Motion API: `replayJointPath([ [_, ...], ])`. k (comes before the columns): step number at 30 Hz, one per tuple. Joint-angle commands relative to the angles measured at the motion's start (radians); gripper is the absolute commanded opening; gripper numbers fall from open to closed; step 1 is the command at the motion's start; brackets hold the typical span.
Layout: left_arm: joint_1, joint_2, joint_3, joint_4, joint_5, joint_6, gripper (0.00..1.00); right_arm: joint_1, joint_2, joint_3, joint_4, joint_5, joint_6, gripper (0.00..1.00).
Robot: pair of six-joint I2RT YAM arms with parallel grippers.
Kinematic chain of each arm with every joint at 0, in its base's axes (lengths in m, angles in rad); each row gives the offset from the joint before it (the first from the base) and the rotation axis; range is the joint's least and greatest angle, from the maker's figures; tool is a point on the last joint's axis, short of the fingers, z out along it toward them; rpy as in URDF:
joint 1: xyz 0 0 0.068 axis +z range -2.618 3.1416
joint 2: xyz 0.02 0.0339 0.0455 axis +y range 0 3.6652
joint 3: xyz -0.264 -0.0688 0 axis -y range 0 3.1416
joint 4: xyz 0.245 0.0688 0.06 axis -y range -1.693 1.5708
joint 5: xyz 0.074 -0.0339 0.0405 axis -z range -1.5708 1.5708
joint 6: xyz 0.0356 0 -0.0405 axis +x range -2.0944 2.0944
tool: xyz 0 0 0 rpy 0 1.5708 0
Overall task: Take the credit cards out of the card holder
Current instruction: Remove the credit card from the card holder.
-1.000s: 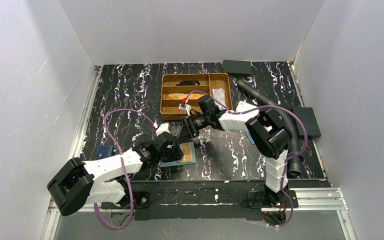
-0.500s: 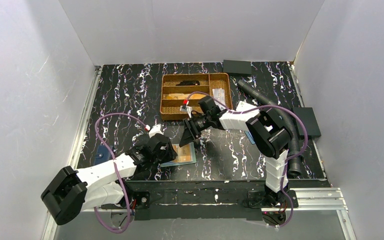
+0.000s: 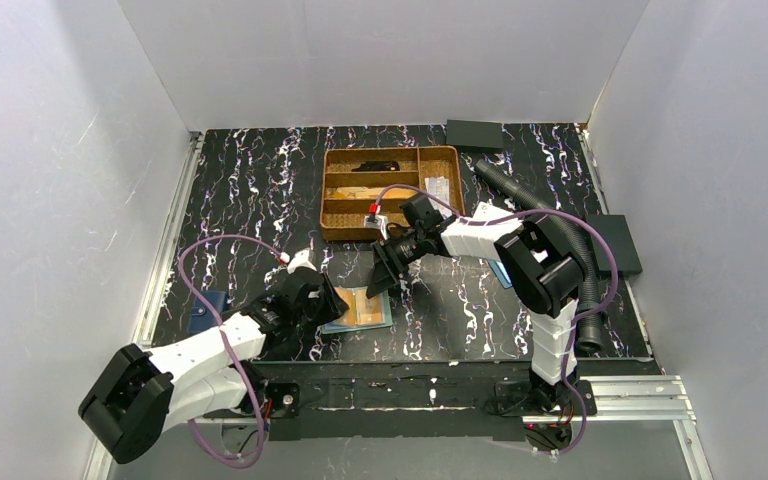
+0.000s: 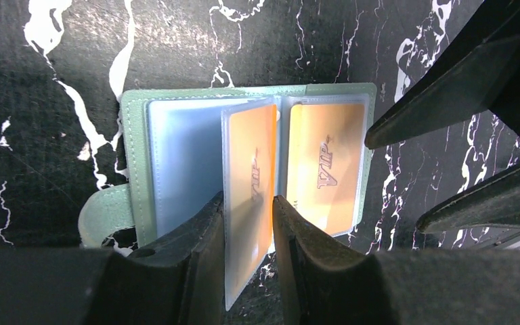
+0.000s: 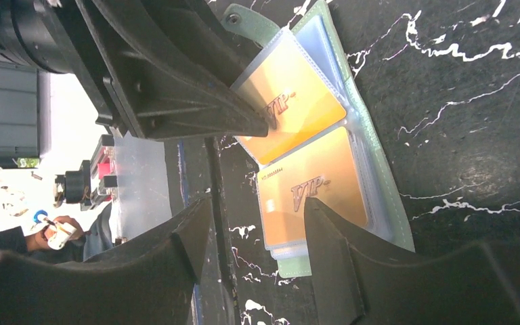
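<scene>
Top view: the card holder (image 3: pixel 370 310) lies open and flat close to the near edge of the bench, a little left of its middle. The left gripper (image 3: pixel 336 300) reaches it from the left-edge side and the right gripper (image 3: pixel 375 288) slants down onto it from the far side. The two arms seem to split the work, one steadying the holder and one pulling. A wooden tray (image 3: pixel 325 195) sits toward the far edge, well apart.

Left wrist view: the left fingers (image 4: pixel 200 233) are closing around a clear pocket leaf (image 4: pixel 247 271), which stands up from the spine with an orange-gold card (image 4: pixel 250 159) inside it. Lifting the leaf exposes the pocket beneath it and will probably pin the holder against a tug. A second orange-gold card (image 4: pixel 325 169) lies in the pocket on the right. On the left is a pale blue panel (image 4: pixel 183 162); I cannot tell whether it is a card or an empty sleeve.

Right wrist view: the right fingers (image 5: pixel 332 250) are spread apart and grasp nothing. They sit just beside the open end of the pocket with the second card, likely lining up to slide it out. Both cards are fully seated in their pockets.
</scene>
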Motion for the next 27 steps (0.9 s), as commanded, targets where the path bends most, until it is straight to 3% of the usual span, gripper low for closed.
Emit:
replayJointPath([
  [1, 0.033, -0.042, -0.012, 0.016, 0.031, 0.009, 0.29, -0.001, -0.056, 0.042, -0.045, -0.013, -0.066, 0.62],
  [11, 0.079, -0.068, -0.034, 0.029, 0.077, 0.019, 0.28, -0.001, -0.052, 0.042, -0.062, -0.016, -0.083, 0.62],
  [16, 0.097, -0.055, -0.031, 0.035, 0.099, 0.036, 0.18, -0.001, -0.055, 0.042, -0.07, -0.016, -0.09, 0.62],
  [20, 0.111, -0.068, -0.036, 0.036, 0.119, 0.043, 0.0, -0.001, -0.059, 0.04, -0.076, -0.017, -0.094, 0.62],
  [23, 0.116, -0.116, -0.059, 0.068, 0.165, 0.045, 0.0, -0.001, -0.063, 0.04, -0.082, -0.03, -0.1, 0.62],
  [27, 0.136, -0.203, -0.143, 0.234, 0.216, 0.004, 0.0, -0.001, -0.083, 0.031, -0.069, -0.078, -0.104, 0.62],
])
